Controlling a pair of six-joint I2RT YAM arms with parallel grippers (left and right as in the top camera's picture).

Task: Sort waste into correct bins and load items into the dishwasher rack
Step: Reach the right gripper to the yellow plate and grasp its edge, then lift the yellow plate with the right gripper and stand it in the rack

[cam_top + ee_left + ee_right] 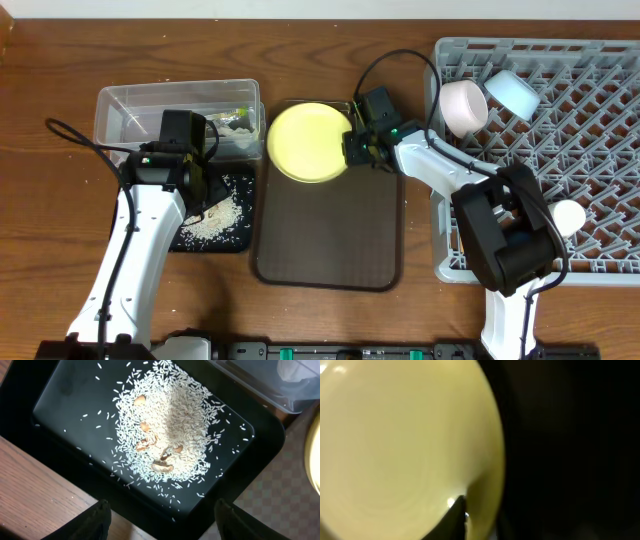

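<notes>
Reaching, right jaws at plate (303, 143) rim

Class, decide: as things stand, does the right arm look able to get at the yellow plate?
Probably yes: the right gripper sits at the rim of the yellow plate, with nothing between them.

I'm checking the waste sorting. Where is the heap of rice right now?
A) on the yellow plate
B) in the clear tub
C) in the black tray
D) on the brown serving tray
C: the left wrist view shows the rice heaped inside the black tray, while the yellow plate looks bare in the overhead view.
</notes>
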